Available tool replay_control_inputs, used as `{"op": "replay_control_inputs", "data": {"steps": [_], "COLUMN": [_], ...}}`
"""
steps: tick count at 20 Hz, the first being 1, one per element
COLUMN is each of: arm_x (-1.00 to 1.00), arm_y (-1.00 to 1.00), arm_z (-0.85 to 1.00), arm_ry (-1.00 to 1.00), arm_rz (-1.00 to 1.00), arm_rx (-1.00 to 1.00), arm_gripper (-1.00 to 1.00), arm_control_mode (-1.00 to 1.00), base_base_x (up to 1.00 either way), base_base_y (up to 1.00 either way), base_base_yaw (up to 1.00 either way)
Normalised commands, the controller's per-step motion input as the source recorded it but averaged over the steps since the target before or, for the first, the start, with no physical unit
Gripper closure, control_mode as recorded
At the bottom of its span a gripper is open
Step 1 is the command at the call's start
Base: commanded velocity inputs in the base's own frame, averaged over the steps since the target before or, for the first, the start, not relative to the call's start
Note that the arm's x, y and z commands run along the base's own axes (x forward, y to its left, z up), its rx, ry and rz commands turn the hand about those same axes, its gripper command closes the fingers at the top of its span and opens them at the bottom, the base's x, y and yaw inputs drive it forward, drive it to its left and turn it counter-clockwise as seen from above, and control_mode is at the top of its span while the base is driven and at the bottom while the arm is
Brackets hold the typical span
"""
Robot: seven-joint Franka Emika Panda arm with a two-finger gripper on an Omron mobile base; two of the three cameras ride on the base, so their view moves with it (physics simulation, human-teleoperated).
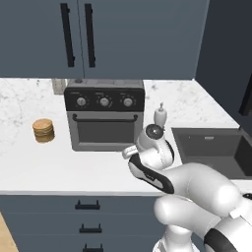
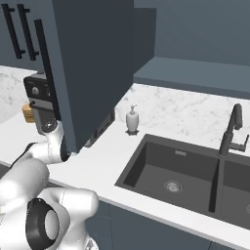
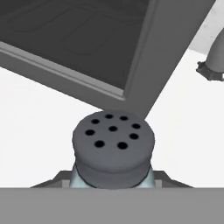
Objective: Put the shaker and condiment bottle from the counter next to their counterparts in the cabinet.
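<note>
The shaker stands right before the hand camera, its dark grey holed cap up and a strip of pale blue-green body below. It sits between my gripper's fingers, which close on its sides. My hand hangs low over the white marble counter, just in front of the toaster oven's right corner. The slate-blue cabinet stands open above the sink, with a bare shelf. The red condiment bottle and the counterparts are out of view.
A grey toaster oven stands at the back of the counter, with a white pump soap dispenser to its right. A dark sink with a faucet lies further right. A stack of brown discs is on the left. An open cabinet door hangs above my hand.
</note>
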Motion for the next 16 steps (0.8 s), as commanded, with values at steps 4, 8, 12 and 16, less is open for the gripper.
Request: {"op": "replay_control_inputs", "data": {"steps": [4,8,12,16], "arm_x": [0.00,0.00,0.00,0.00], "arm_y": [0.00,0.00,0.00,0.00], "arm_z": [0.00,0.00,0.00,0.00], "arm_ry": [0.00,0.00,0.00,0.00], "arm_rz": [0.00,0.00,0.00,0.00], "arm_rx": [0.00,0.00,0.00,0.00], "arm_gripper": [1.00,1.00,1.00,1.00], "arm_control_mode": [1.00,1.00,1.00,1.00], "base_base_x": [-0.56,-0.86,-0.92,-0.61], "base_base_y": [0.00,0.00,0.00,-0.19], "base_base_yaw": [0.00,0.00,0.00,0.00]}}
